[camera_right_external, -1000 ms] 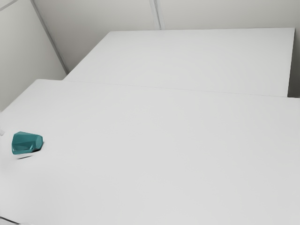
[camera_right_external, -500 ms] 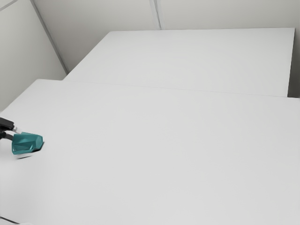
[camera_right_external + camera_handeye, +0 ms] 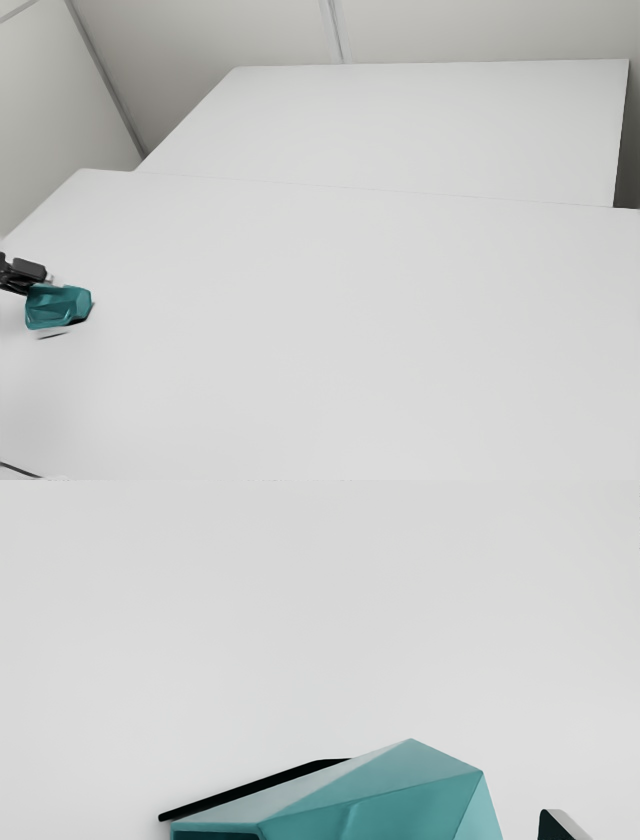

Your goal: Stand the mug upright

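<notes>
Okay, exterior view: my gripper [image 3: 38, 284] has edged further in beside the mug [image 3: 58, 307], which hasn't budged, still on its side on the table [image 3: 350, 330]. Wrist view: one finger [image 3: 562, 826] sits clear of it, so jaws look apart, nothing gripped for righting.

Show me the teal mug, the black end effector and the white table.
Teal mug [image 3: 395, 812]: wrist view, faceted side.
Black end effector [image 3: 40, 281]: exterior view, front end, beside the mug.
White table [image 3: 350, 330]: exterior view, bare top.
</notes>
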Robot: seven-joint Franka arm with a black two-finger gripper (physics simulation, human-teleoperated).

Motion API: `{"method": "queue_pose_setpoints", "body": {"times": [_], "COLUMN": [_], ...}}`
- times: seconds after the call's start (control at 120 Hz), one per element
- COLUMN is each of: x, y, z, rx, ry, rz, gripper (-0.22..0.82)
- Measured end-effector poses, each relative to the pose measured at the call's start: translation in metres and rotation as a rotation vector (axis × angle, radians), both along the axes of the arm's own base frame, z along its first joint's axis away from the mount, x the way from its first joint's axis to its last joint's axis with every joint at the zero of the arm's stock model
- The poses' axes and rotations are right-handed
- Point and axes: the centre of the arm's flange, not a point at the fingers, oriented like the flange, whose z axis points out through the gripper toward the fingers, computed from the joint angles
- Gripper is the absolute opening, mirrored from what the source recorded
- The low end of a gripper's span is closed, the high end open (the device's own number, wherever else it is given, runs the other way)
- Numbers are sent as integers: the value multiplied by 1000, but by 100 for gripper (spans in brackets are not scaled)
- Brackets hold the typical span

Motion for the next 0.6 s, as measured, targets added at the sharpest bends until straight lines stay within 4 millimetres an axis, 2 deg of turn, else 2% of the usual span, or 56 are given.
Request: {"method": "queue_pose_setpoints", "body": {"times": [0.117, 0.217, 0.35, 0.425, 0.533, 0.6], "x": [1, 6, 31, 41, 46, 49], "y": [-2, -6, -27, -37, -44, -53], "z": [-2, 3, 18, 21, 24, 34], "rx": [3, 13, 23, 24, 29, 40], "ry": [-15, -30, -67, -77, -80, -87], "rz": [-11, -27, -81, -104, -118, -128], "gripper": [25, 13, -4, -9, -11, -12]}}
